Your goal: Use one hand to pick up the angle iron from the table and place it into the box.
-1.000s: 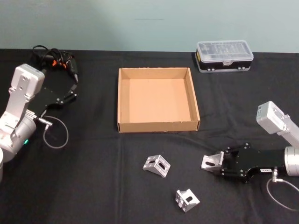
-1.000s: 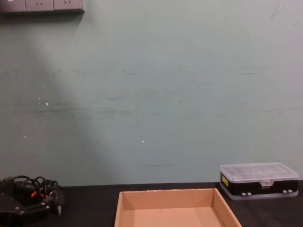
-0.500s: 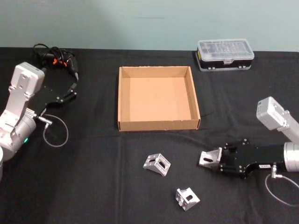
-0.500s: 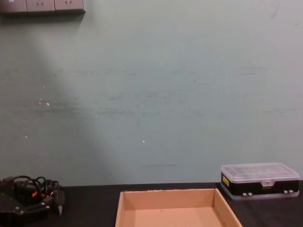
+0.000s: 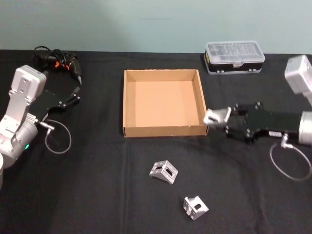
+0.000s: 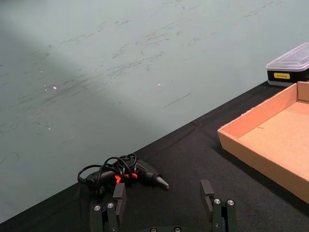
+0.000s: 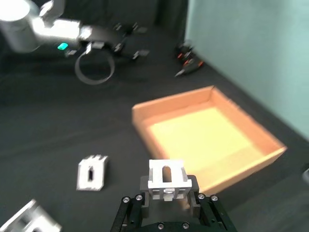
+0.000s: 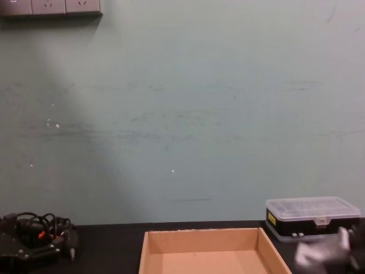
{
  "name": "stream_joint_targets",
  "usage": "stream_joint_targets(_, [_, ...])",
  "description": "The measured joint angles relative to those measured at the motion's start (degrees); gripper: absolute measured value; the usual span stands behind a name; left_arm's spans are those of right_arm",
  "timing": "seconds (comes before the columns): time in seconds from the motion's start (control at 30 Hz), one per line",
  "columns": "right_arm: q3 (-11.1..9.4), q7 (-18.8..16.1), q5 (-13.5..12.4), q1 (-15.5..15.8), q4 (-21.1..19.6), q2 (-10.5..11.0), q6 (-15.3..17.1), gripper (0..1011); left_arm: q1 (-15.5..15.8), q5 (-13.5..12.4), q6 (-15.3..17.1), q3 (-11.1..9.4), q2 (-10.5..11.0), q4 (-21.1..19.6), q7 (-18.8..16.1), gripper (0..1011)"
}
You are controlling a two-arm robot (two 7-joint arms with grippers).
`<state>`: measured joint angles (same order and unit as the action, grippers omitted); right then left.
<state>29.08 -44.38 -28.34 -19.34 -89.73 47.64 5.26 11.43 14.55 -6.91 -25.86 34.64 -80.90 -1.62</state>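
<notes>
Gripping the angle iron [image 5: 217, 116] in my right pincer [image 5: 225, 120], fingers closed tight on it, I hold it raised just outside the right wall of the cardboard box [image 5: 165, 130], near the front corner. Releasing here would, I judge, drop it outside or snag it on the rim, since it isn't over the box floor. My arm reaches in level from the box's right. My left pincer [image 5: 73, 95] sits parked, spread and empty, well left of the box.

Probably a robotics lab: black-clothed table [image 5: 97, 195], bare green wall [image 8: 188, 114], wall sockets [image 8: 51, 5], parts case [image 5: 234, 56]
</notes>
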Motion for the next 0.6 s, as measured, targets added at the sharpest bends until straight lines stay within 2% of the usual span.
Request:
stream_joint_targets(0.13, [0.02,2.63,1.09,-1.90,1.53,-3.03,-0.18,450,0.00,0.00,0.00,0.00,0.00,0.00,0.00,1000])
stream_joint_targets(0.17, [0.34,3.79,1.98,-2.98,2.90,-4.77,-0.31,450,0.00,0.00,0.00,0.00,0.00,0.00,0.00,1000])
stream_joint_targets(0.2, [0.34,3.79,1.98,-2.98,2.90,-4.77,-0.31,450,0.00,0.00,0.00,0.00,0.00,0.00,0.00,1000])
stream_joint_targets(0.37, [2.43,7.40,6.33,-7.45,9.80,-11.52,-0.88,451,0.00,0.00,0.00,0.00,0.00,0.00,0.00,1000])
stream_joint_targets(0.47, [3.21,8.08,7.84,-9.13,12.74,-13.93,-1.22,450,0.00,0.00,0.00,0.00,0.00,0.00,0.00,1000])
stream_joint_targets(0.5, [3.71,8.23,8.66,-10.25,14.69,-15.41,-1.50,451,0.00,0.00,0.00,0.00,0.00,0.00,0.00,1000])
stream_joint_targets(0.6, [4.26,8.25,9.71,-11.66,17.21,-17.24,-1.84,450,0.00,0.00,0.00,0.00,0.00,0.00,0.00,1000])
